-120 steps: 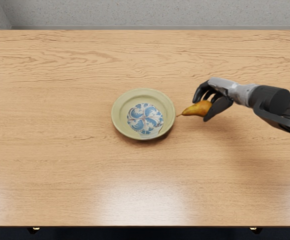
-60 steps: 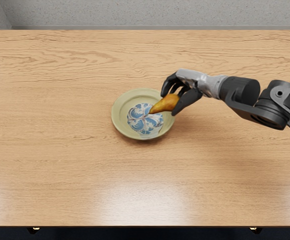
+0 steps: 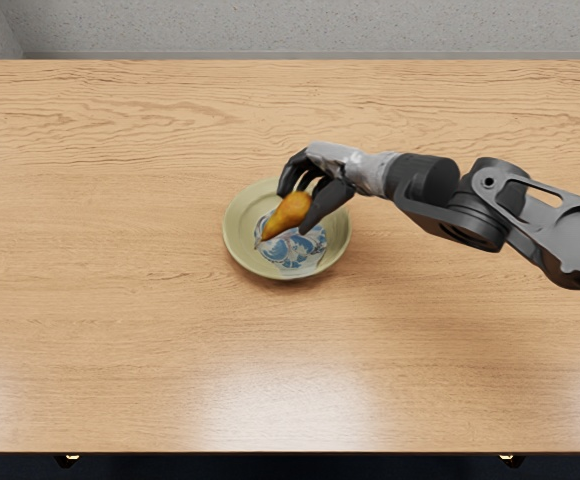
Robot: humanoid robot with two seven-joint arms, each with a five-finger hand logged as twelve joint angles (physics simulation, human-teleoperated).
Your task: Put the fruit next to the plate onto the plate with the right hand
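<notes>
A yellow-orange pear (image 3: 286,215) hangs tilted over the middle of the plate, its narrow end pointing down and left. My right hand (image 3: 310,190) is shut on its wide end, with dark fingers curled round it. The arm reaches in from the right edge. The plate (image 3: 242,247) is pale green with a blue and white pattern in its centre and lies at the middle of the wooden table. Whether the pear touches the plate I cannot tell. The left arm does not show.
The wooden table (image 3: 120,330) stretches wide on all sides of the plate. A grey wall runs along its far edge.
My right hand has carried the pear leftward, from beside the plate's right rim a second ago to above the plate's centre now. The arm has stretched further in.
</notes>
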